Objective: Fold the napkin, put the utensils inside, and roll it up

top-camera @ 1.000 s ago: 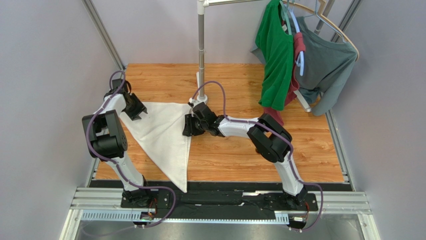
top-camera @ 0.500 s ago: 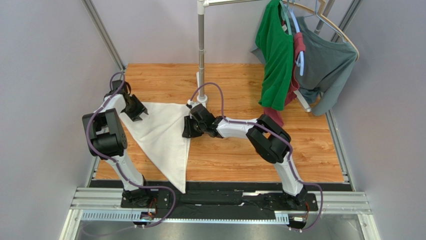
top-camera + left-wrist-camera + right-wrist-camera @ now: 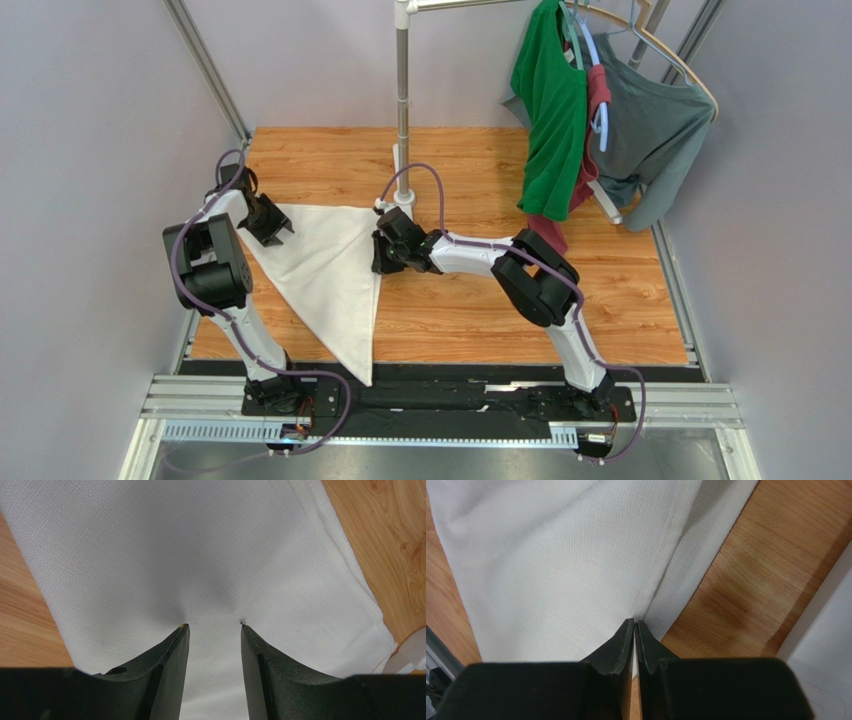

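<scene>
Closing our right gripper at the napkin (image 3: 551, 555) hem, we should lift gently while our left gripper (image 3: 212, 626), fingers apart, pins cloth beneath.

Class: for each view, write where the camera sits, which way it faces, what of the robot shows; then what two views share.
Top external: fixed above and behind the robot, looking down on the table; left arm and right arm show whole, flanking the napkin.
Left wrist: on that wrist, looking down past the left gripper, fingers parted, onto cloth.
Right wrist: on that wrist, looking down past the right gripper, closing at the napkin's hem.
Shared: both wrist views show napkin and table.
</scene>
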Action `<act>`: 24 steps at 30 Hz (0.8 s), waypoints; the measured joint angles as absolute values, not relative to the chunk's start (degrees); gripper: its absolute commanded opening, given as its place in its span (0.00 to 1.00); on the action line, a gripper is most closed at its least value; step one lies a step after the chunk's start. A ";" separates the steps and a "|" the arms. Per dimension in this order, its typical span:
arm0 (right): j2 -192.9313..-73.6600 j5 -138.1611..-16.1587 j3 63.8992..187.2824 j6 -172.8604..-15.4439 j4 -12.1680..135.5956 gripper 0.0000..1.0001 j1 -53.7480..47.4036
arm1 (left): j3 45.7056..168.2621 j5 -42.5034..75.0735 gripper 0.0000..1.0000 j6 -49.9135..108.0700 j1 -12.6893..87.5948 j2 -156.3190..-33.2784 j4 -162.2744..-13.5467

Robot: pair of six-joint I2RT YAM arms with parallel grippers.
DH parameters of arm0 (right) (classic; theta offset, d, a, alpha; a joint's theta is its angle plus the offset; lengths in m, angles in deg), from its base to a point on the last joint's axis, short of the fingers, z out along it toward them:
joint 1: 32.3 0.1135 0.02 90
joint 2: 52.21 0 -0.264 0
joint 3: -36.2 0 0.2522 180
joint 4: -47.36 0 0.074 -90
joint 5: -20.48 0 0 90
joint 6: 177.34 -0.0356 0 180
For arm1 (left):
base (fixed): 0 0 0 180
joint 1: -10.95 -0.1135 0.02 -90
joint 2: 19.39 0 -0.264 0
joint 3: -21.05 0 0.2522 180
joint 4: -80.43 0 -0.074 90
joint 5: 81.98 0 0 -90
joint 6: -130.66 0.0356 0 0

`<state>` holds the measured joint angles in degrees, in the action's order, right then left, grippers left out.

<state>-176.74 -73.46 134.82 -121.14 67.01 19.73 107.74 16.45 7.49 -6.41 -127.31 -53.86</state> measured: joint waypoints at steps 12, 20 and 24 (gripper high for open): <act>-177.33 -69.75 137.44 -120.33 70.59 0.06 21.20 | 107.74 16.93 0.51 7.32 -6.46 -127.42 -53.88; -177.33 -68.83 139.06 -120.48 73.43 0.27 22.09 | 107.74 17.08 0.51 7.23 -6.50 -127.42 -53.88; -177.42 -67.17 141.22 -120.29 76.17 0.29 23.18 | 107.74 17.21 0.51 7.05 -6.54 -127.42 -53.88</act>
<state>-177.42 -67.17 141.22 -120.29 76.17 23.18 107.74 17.21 7.05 -6.54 -127.42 -53.88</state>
